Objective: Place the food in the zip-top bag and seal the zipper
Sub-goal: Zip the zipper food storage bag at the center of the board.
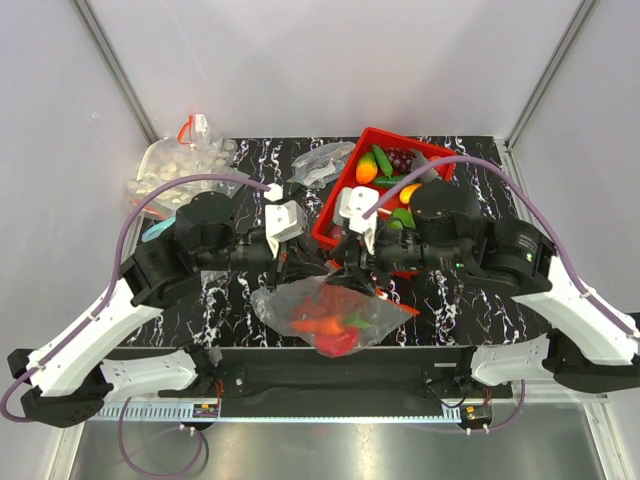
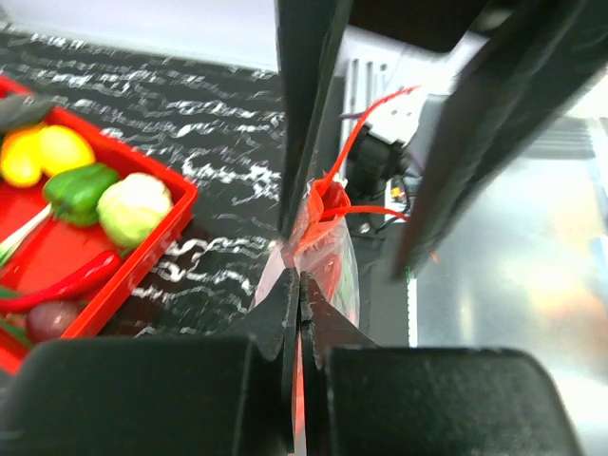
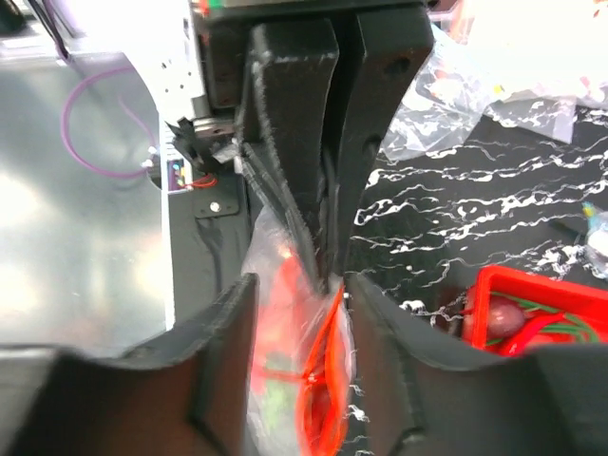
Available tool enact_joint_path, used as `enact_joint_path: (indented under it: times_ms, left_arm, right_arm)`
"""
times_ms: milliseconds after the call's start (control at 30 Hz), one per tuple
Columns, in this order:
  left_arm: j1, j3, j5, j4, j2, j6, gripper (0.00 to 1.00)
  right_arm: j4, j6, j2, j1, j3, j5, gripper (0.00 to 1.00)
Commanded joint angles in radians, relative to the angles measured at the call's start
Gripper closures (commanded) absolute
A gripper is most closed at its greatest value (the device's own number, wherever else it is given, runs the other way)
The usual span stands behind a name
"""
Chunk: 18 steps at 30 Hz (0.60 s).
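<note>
The zip-top bag (image 1: 330,315) hangs between my two grippers over the table's front edge, with red and green food (image 1: 325,322) inside. My left gripper (image 1: 290,268) is shut on the bag's mouth edge; in the left wrist view its jaws (image 2: 300,280) pinch the plastic (image 2: 337,256) beside the red-orange zipper (image 2: 328,199). My right gripper (image 1: 350,265) is open; in the right wrist view (image 3: 299,285) its fingers stand on either side of the bag (image 3: 275,313) and zipper (image 3: 328,361) without closing on them. More food (image 1: 385,165) lies in the red tray (image 1: 335,215).
The red tray (image 2: 142,256) holds yellow, green, pale and red toy foods; its corner shows in the right wrist view (image 3: 532,285). A bag of pale round pieces (image 1: 175,165) and another clear bag (image 1: 320,160) lie at the back. The metal front rail (image 1: 330,375) is just below the hanging bag.
</note>
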Motion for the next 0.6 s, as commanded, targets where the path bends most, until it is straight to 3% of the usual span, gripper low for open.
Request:
enact_joint_path:
  times_ms: [0, 267, 367, 567]
  left_arm:
    - [0.001, 0.002, -0.051, 0.019, -0.045, 0.037, 1.00]
    - [0.003, 0.017, -0.071, 0.001, -0.105, 0.073, 1.00]
    - [0.003, 0.051, -0.072, -0.036, -0.103, 0.089, 1.00]
    - [0.003, 0.103, -0.052, -0.062, -0.114, 0.101, 1.00]
  right_arm:
    - [0.071, 0.023, -0.097, 0.002, -0.037, 0.005, 0.45]
    - [0.124, 0.078, -0.268, 0.002, -0.320, 0.074, 0.36]
    - [0.185, 0.087, -0.366, 0.002, -0.411, 0.117, 0.27]
    - [0.216, 0.046, -0.371, 0.001, -0.488, 0.169, 0.29]
